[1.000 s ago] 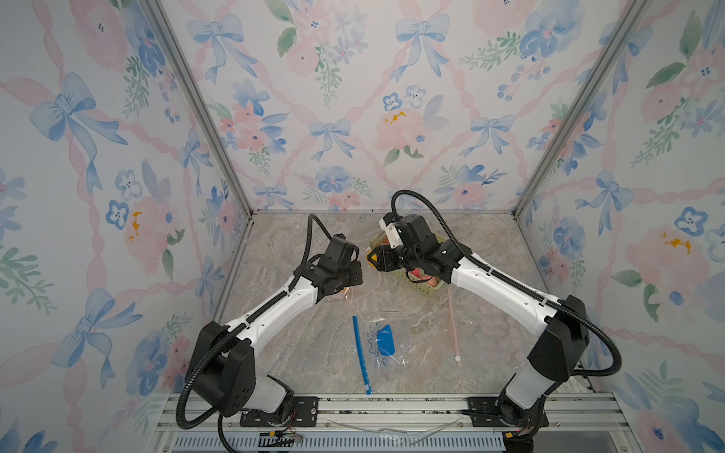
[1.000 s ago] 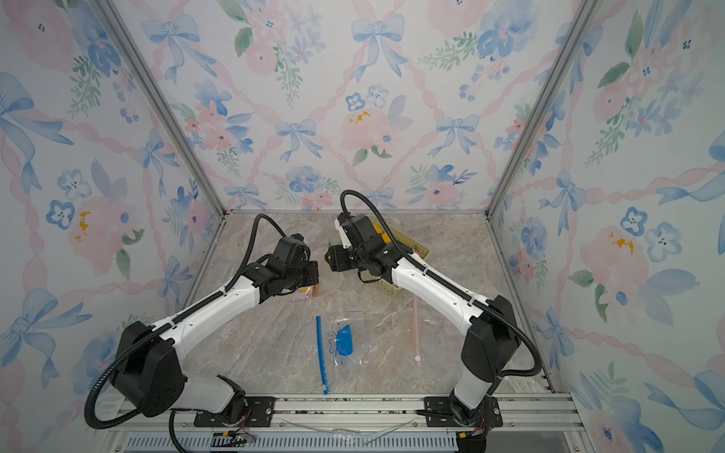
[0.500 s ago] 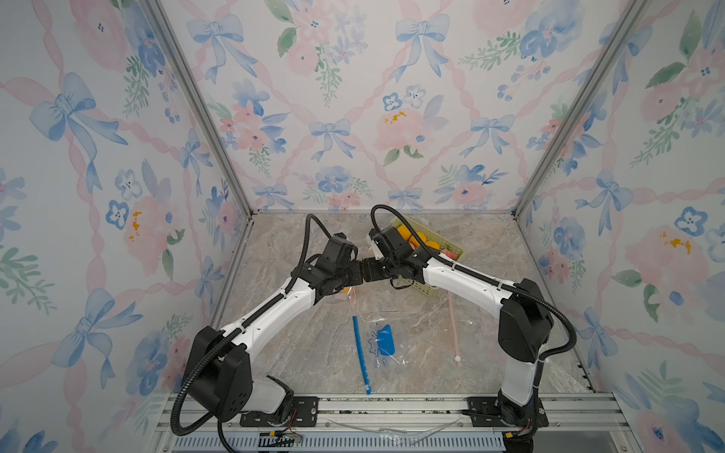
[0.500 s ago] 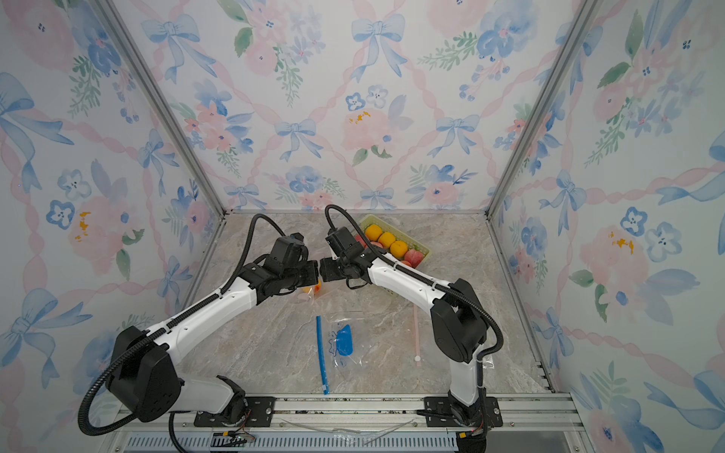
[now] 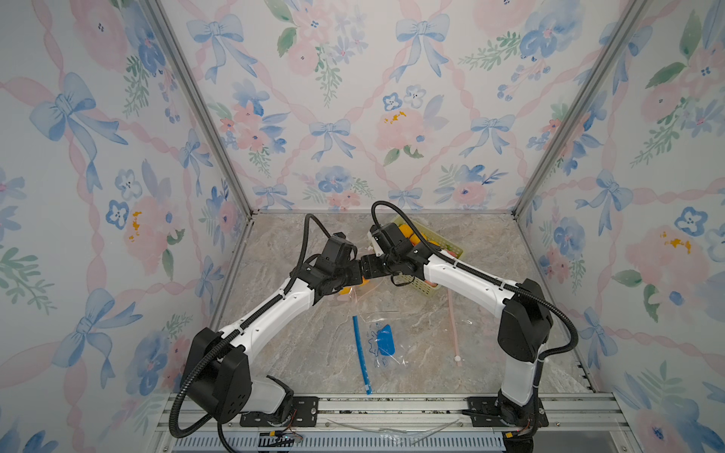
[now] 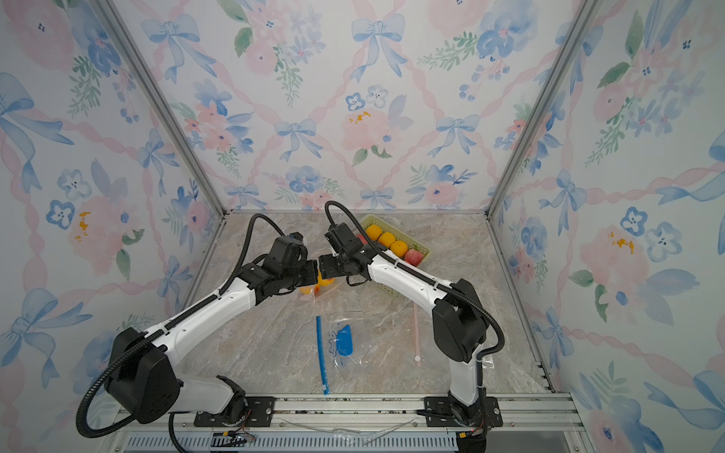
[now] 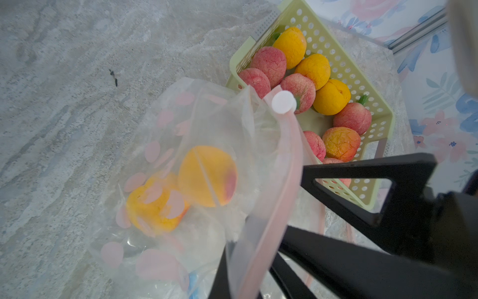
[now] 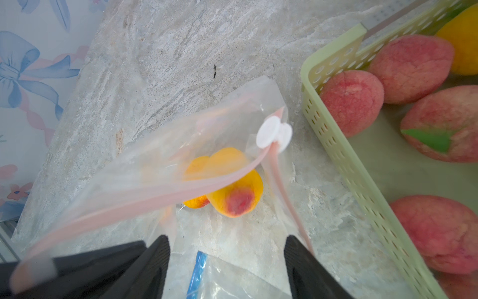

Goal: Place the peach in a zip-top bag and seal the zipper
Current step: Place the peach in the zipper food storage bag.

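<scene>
Both top views show the left gripper [image 5: 355, 275] and right gripper [image 5: 368, 269] nearly tip to tip above the marble table [image 5: 298, 353]. An orange peach [image 6: 325, 281] lies just below them, and a blue-zippered bag [image 5: 382, 341] lies flat nearer the rail. Left wrist view: the left jaws are clamped on the pink zipper strip [image 7: 282, 202] of the clear, pink-dotted zip-top bag [image 7: 181, 116], with its white slider [image 7: 283, 102] at the far end. The peach, yellow-orange with a red blush, sits inside against a second peach [image 7: 155, 207]. Right wrist view: the right fingers [image 8: 155, 259] stand apart and hold nothing. The bag's mouth gapes beside the green basket [image 8: 336, 155].
</scene>
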Available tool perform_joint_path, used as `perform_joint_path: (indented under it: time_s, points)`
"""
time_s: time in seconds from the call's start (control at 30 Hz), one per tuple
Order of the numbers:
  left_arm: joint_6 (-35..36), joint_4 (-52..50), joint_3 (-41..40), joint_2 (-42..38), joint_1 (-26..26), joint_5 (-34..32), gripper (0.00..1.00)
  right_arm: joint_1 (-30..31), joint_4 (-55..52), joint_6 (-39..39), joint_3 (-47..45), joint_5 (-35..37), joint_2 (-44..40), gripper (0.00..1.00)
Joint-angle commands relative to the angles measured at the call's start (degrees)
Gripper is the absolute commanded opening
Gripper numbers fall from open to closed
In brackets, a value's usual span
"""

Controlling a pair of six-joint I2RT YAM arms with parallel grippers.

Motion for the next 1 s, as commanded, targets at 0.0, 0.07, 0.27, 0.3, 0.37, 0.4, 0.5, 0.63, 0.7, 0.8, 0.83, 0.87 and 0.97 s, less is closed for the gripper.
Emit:
perform_joint_path:
  time_s: [0.0,0.07,0.27,0.3,0.37,0.4,0.5,0.63,0.7,0.8,0.83,0.87,0.97]
  points:
    - [-0.11,0.48,-0.56,0.18,0.0,-0.7,0.0,-1.54,-3.93,-0.39,0.15,1.59,-5.71,0.7]
    - [0.0,0.44,-0.54,0.15,0.07,-0.76,0.0,-2.82,-5.38,0.12,-1.25,2.0,-7.85,0.68]
    - [0.13,0.5,-0.64,0.65,0.09,-0.74,0.0,-7.97,-11.23,1.43,-5.83,4.35,-13.69,0.67]
    - [0.07,0.52,-0.53,0.74,0.09,-0.61,0.0,-8.86,-12.17,1.52,-6.39,4.59,-13.65,0.67]
    - [0.15,0.49,-0.54,0.89,0.09,-0.57,0.0,-11.14,-14.29,1.57,-7.65,5.16,-15.74,0.66]
    - [0.2,0.53,-0.43,0.97,0.09,-0.53,0.0,-12.43,-15.04,1.58,-8.31,5.06,-16.01,0.66]
    - [0.17,0.49,-0.58,0.89,0.09,-0.65,0.0,-15.98,-16.96,1.29,-9.36,5.02,-16.08,0.64]
    - [0.06,0.56,-0.82,0.79,0.09,-0.74,0.0,-19.36,-19.66,-0.76,-8.94,7.57,-14.3,0.64]
    - [0.01,0.61,-0.8,0.73,0.09,-0.73,0.0,-20.43,-20.61,-1.76,-8.19,8.69,-11.62,0.63]
    - [0.09,0.57,-0.75,0.89,0.09,-0.71,0.0,-21.48,-21.42,-3.19,-6.74,9.8,-8.72,0.63]
    - [-0.02,0.54,-0.71,0.9,0.09,-0.74,0.0,-21.8,-21.55,-3.66,-5.99,10.07,-7.63,0.63]
    - [0.09,0.57,-0.75,0.87,0.09,-0.69,0.0,-21.88,-21.67,-4.16,-5.35,10.26,-6.62,0.63]
    - [0.05,0.56,-0.69,0.88,0.09,-0.8,0.0,-22.3,-22.63,-5.77,-2.54,11.47,-2.97,0.62]
